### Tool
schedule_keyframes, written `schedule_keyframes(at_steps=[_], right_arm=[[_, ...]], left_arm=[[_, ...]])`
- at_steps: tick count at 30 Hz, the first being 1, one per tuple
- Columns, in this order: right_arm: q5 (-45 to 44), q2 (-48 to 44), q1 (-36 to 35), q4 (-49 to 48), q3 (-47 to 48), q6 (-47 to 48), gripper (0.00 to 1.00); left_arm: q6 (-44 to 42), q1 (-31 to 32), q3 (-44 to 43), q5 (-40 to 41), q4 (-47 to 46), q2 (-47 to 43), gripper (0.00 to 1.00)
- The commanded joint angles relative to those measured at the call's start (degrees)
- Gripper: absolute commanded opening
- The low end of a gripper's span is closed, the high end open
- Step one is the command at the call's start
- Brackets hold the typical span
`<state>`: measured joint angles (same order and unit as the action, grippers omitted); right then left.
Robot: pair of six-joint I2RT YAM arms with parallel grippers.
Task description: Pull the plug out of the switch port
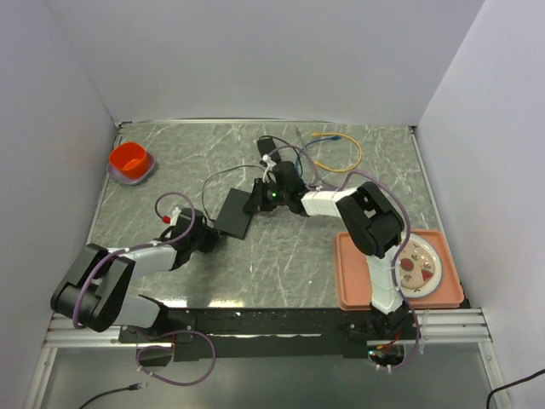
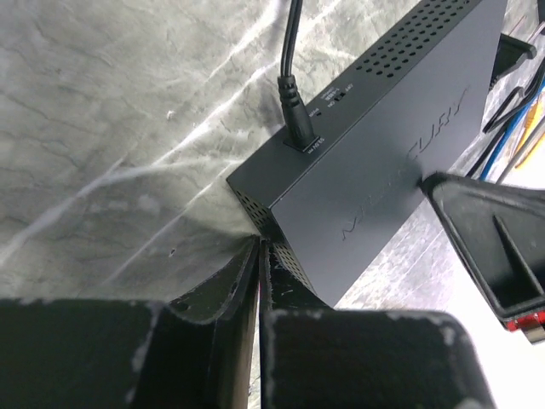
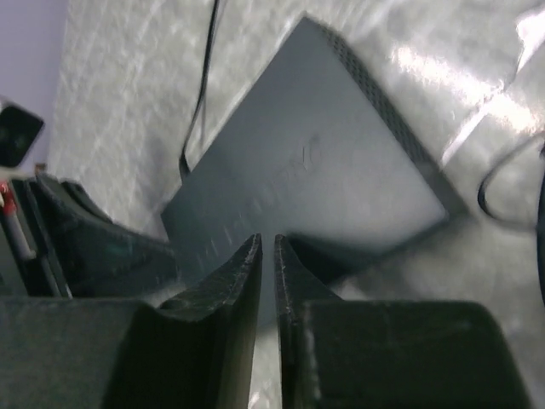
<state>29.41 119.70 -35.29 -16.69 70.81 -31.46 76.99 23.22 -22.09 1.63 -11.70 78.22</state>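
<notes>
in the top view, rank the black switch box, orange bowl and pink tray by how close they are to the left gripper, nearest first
From the left gripper:
1. black switch box, right at its fingertips, mid-table.
2. orange bowl, off in the far-left corner.
3. pink tray, across the table at the near-right edge.

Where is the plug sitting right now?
In the left wrist view, upper centre, the black plug is seated in the side edge of the switch, close to its near corner. Its lead runs up out of frame.
</notes>
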Motion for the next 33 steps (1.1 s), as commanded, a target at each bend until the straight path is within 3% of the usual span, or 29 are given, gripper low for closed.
schedule_keyframes(at_steps=[1, 7, 14, 23, 33], right_arm=[[-6.02, -3.16, 0.57, 6.92, 2.9, 2.81, 0.22], [-9.02, 4.12, 2.94, 20.19, 20.57, 5.18, 0.21], [-9.02, 12.92, 4.35, 27.31, 31.31, 5.44, 0.2], [-5.33, 16.44, 3.56, 33.29, 35.98, 7.9, 0.19], [-3.22, 10.91, 1.1, 32.16, 26.06, 11.86, 0.18]], left_arm=[[-0.88, -0.81, -0.33, 0.66, 1.6, -0.08, 0.12], [-0.53, -0.81, 3.19, -0.66, 2.39, -4.91, 0.11], [-0.53, -0.81, 4.77, -0.75, 4.32, -10.45, 0.11], [-0.61, -0.72, 4.33, -2.06, 1.87, -7.21, 0.12], [-1.49, -0.81, 1.44, -1.8, 1.95, -2.64, 0.15]])
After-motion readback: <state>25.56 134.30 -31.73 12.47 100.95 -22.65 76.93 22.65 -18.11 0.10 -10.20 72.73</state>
